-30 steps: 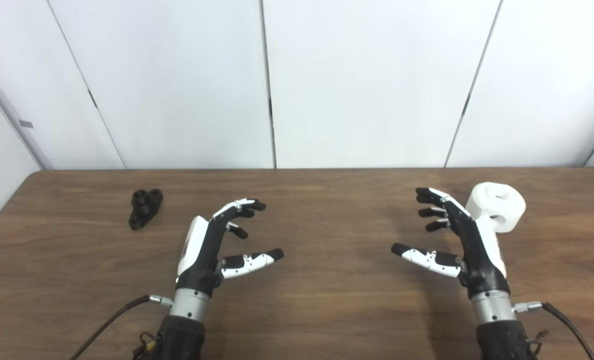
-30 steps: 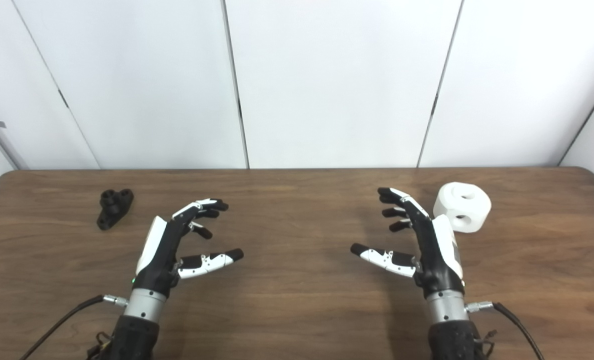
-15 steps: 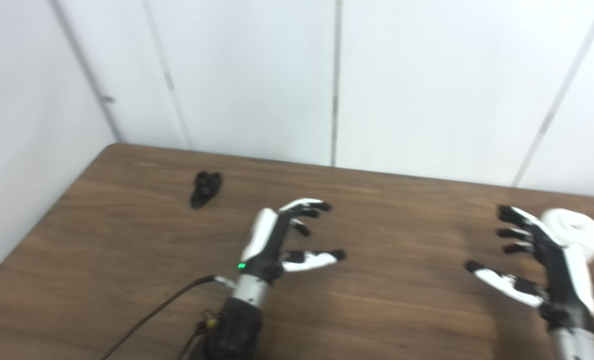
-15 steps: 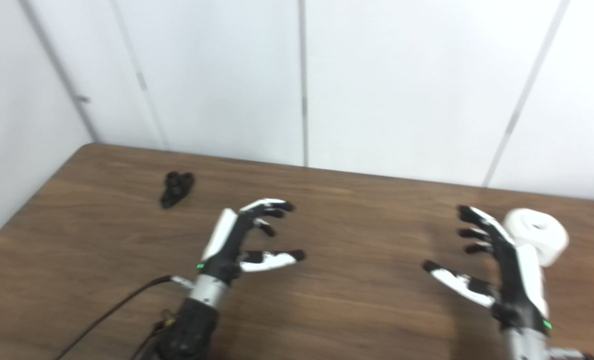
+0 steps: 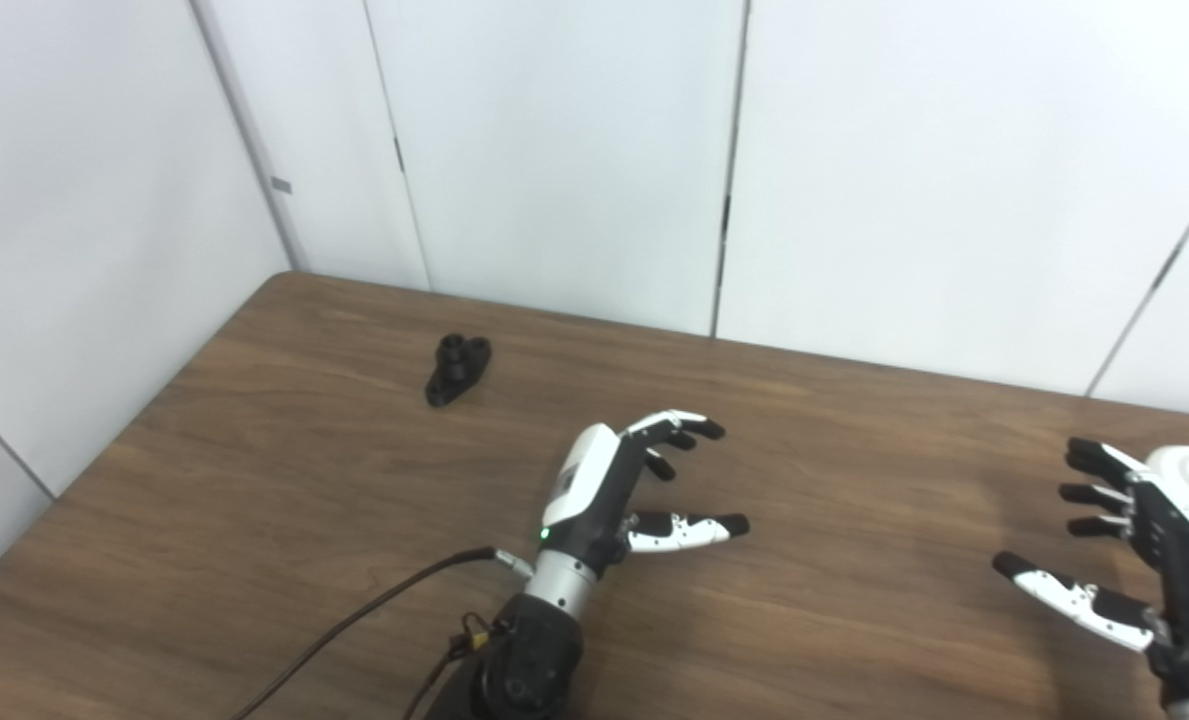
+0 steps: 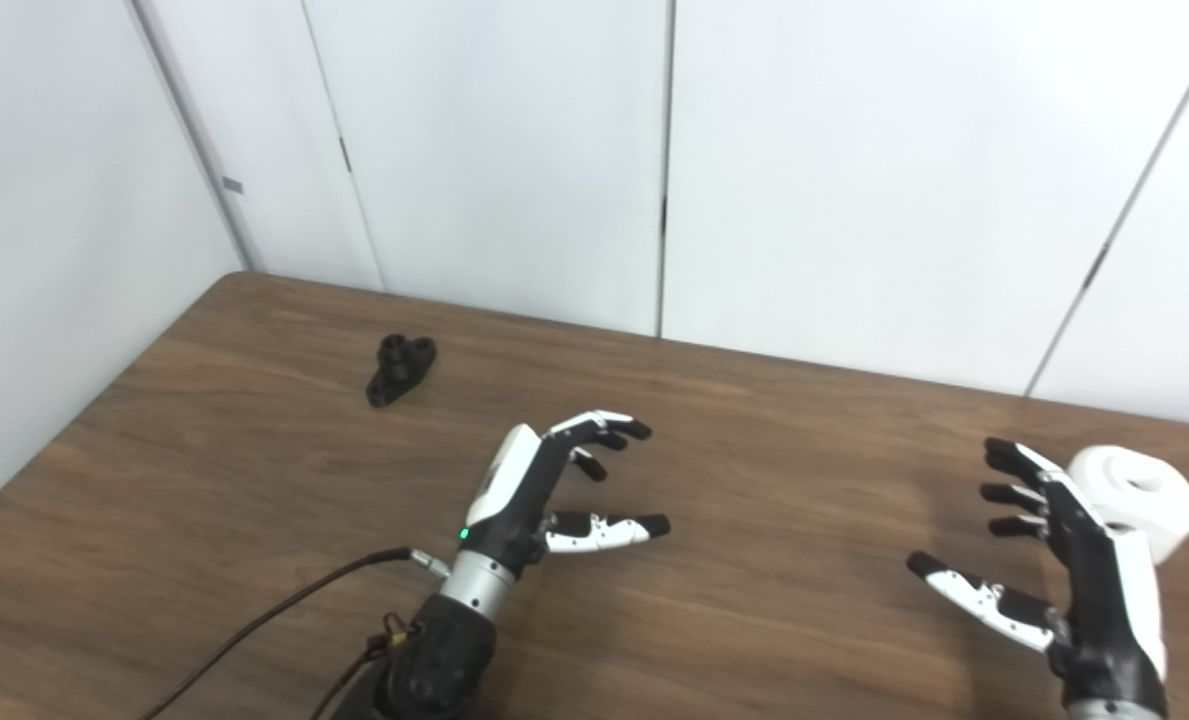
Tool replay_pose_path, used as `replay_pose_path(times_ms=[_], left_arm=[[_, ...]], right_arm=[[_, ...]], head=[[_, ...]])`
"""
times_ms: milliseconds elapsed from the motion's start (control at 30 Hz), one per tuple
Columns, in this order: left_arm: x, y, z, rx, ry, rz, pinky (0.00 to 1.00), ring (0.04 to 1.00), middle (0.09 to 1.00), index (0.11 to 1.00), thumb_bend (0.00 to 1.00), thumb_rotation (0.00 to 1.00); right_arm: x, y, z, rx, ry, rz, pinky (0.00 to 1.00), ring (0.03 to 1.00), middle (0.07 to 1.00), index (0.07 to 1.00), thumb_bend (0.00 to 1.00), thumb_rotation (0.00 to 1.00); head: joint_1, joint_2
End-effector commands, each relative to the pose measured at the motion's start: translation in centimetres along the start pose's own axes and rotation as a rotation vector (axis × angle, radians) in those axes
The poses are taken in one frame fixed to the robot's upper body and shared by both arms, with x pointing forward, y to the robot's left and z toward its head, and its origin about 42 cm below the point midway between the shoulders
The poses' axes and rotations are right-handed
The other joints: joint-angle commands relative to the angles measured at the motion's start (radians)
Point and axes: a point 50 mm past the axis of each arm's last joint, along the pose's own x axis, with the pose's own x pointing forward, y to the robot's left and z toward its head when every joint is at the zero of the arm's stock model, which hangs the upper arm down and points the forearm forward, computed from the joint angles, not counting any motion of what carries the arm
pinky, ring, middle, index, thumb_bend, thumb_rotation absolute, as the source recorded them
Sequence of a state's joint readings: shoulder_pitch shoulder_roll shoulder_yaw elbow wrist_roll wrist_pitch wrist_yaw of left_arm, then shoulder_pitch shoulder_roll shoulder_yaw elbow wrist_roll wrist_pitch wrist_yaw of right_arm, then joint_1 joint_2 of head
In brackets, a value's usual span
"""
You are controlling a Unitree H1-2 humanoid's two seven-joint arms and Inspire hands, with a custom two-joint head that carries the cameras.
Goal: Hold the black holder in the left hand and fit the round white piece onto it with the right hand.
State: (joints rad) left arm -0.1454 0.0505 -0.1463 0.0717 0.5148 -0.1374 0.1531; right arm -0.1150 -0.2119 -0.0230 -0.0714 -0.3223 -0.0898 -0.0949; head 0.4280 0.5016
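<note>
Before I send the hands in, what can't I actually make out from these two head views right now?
- Round white piece: its near side is hidden behind the right robot hand in the right eye view; the picture's right edge cuts it off in the left eye view.
- Black holder: too small in both views to show its holes or which face is up.
- Right wrist: cut off by the bottom edge.

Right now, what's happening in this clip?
Nothing is held yet. Both hands hover open above the table, fingers apart. The left hand is near the middle, well short of the black holder, which lies toward the far left corner. The right hand is just beside the white piece at the right edge, without gripping it.
</note>
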Motion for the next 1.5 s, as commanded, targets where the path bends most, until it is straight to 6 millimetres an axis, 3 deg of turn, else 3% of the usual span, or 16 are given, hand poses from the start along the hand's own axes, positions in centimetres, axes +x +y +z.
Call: replay_pose_path(times_ms=[0,133,433,700,900,1000,1400,1467], left_arm=[[1.4,0.4,1.6,0.006,-0.084,0.054,0.57,0.724,0.761,0.688,0.79,0.23],[1.5,0.6,1.7,0.015,-0.08,0.1,0.58,0.709,0.748,0.67,0.79,0.22],[1.4,2.3,1.5,0.076,-0.101,0.216,0.53,0.683,0.735,0.653,0.77,0.17],[1.6,6.6,1.4,0.099,-0.131,0.259,0.55,0.708,0.734,0.652,0.77,0.17],[2.3,9.9,1.4,0.097,-0.154,0.273,0.5,0.681,0.737,0.649,0.78,0.1],[2.8,11.5,1.2,0.125,-0.162,0.3,0.53,0.686,0.729,0.644,0.79,0.09],[4.5,17.5,0.1,0.34,-0.091,0.467,0.53,0.703,0.775,0.646,0.82,0.13],[4.8,18.4,-0.2,0.375,-0.074,0.494,0.57,0.726,0.782,0.646,0.83,0.13]], right_arm=[[1.2,-1.0,1.0,-0.009,-0.092,-0.036,0.57,0.705,0.787,0.789,0.59,0.01],[1.3,-1.1,1.1,-0.054,-0.091,-0.057,0.54,0.677,0.76,0.765,0.63,0.1],[1.2,-1.1,1.2,-0.066,-0.094,-0.053,0.52,0.669,0.751,0.758,0.62,0.13],[1.3,-1.1,1.3,-0.066,-0.098,-0.05,0.51,0.667,0.752,0.758,0.61,0.11],[1.4,-1.2,1.2,-0.078,-0.099,-0.054,0.51,0.664,0.743,0.756,0.61,0.1],[1.5,-1.3,1.2,-0.08,-0.103,-0.056,0.52,0.661,0.741,0.752,0.6,0.09],[1.8,-1.3,1.2,-0.072,-0.099,-0.051,0.49,0.663,0.745,0.754,0.61,0.09],[1.7,-1.4,1.2,-0.071,-0.097,-0.051,0.49,0.662,0.745,0.754,0.61,0.09]], head=[[0.016,0.002],[0.023,0.006],[0.028,0.002],[0.036,-0.007],[0.039,-0.01],[0.041,-0.011],[0.049,-0.013],[0.05,-0.013]])
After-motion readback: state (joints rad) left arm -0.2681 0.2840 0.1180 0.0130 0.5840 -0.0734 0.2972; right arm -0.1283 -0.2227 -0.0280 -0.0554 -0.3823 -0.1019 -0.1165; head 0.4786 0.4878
